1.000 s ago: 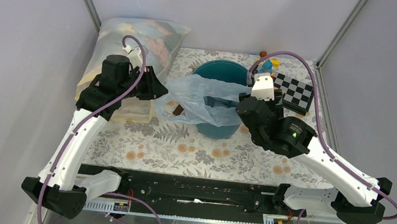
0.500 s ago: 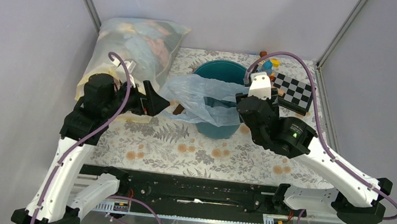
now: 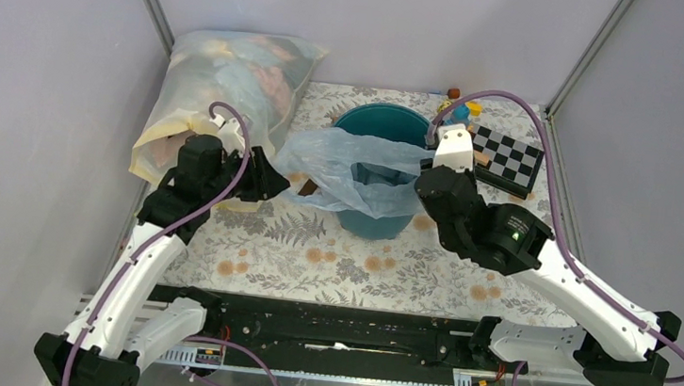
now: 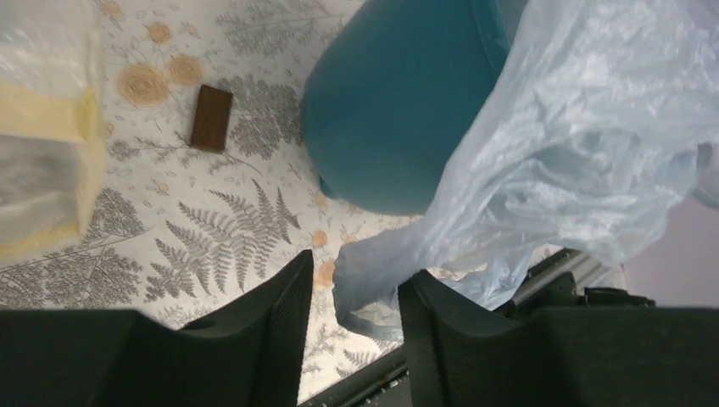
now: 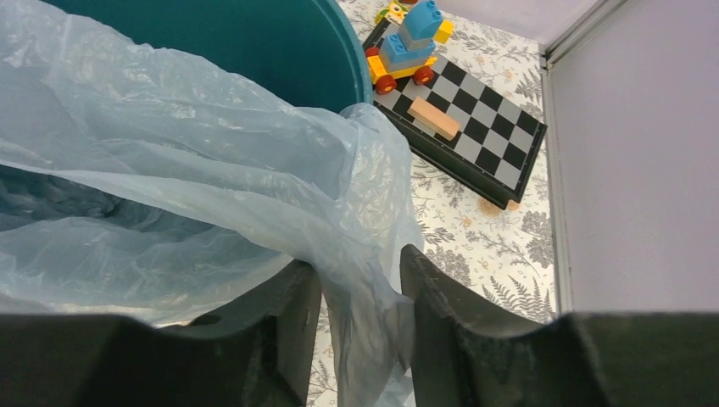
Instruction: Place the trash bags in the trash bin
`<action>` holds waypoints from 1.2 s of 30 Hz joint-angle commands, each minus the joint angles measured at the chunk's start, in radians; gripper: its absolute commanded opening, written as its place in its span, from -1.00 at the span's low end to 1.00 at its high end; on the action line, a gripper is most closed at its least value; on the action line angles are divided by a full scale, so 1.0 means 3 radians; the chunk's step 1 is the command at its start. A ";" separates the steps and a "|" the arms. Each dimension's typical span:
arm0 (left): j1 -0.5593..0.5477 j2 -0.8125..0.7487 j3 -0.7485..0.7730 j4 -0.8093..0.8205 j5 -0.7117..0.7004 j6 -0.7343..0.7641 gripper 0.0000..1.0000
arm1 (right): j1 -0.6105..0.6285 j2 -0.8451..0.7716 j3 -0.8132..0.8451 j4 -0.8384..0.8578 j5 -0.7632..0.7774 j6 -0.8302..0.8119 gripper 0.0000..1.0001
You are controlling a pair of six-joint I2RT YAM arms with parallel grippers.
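The pale-blue trash bag (image 3: 346,156) lies draped over the round teal trash bin (image 3: 375,223), partly sunk into its mouth, with a loose lobe sticking out left. My left gripper (image 3: 274,175) is at that lobe. In the left wrist view its jaws (image 4: 354,280) stand apart, with a corner of the bag (image 4: 551,153) between them and the bin (image 4: 398,93) beyond. My right gripper (image 3: 427,178) is at the bin's right rim. In the right wrist view its jaws (image 5: 360,267) stand apart, with bag film (image 5: 169,153) hanging through the gap beside the bin (image 5: 254,42).
A large clear bag stuffed with cloth (image 3: 226,78) lies at the back left, close behind my left arm. A checkerboard (image 3: 504,158) with toy blocks (image 3: 462,110) sits right of the bin. A small brown block (image 3: 305,189) lies on the floral cloth left of the bin.
My left arm came down a little, staying close to the bag's left lobe. The right gripper and the bag have barely moved.
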 commanded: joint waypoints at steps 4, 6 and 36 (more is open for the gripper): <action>0.0014 0.0125 0.0051 0.0509 -0.0432 -0.0062 -0.72 | -0.0239 0.0051 0.0007 0.0220 0.0124 -0.0166 -0.43; 0.0017 0.0202 0.0086 0.0511 -0.0474 -0.0063 -0.97 | -0.0347 0.0072 0.0012 0.0285 0.0090 -0.0227 -0.66; 0.0014 0.1640 0.0583 0.1387 -0.0437 -0.0396 -1.00 | -0.2124 0.1441 0.0842 0.0999 -0.1871 -0.0604 -0.65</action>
